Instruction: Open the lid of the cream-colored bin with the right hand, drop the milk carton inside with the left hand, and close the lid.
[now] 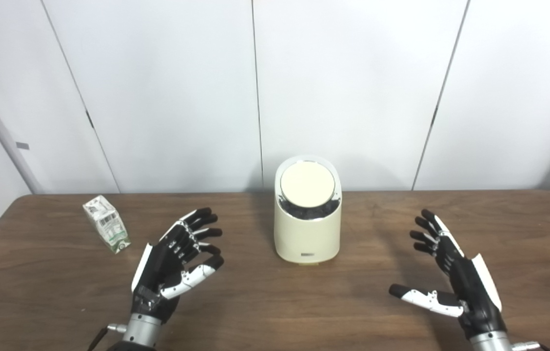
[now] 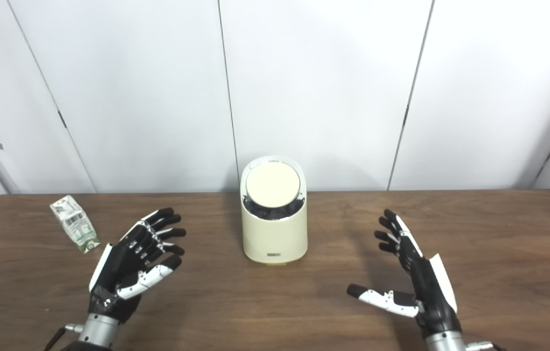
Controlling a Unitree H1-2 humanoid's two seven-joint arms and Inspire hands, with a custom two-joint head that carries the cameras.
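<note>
A cream-colored bin point(image 1: 307, 229) stands upright at the middle of the brown table, its round lid point(image 1: 307, 182) tilted toward me with a dark gap showing under its lower edge. A small white and green milk carton point(image 1: 106, 230) lies on the table at the far left. My left hand point(image 1: 177, 261) is open and empty, between the carton and the bin, touching neither. My right hand point(image 1: 448, 268) is open and empty, well right of the bin, thumb spread toward the middle.
The wooden table point(image 1: 275, 302) runs the full width of the view and ends at a white panelled wall point(image 1: 255, 97) just behind the bin. Its left corner is rounded near the carton.
</note>
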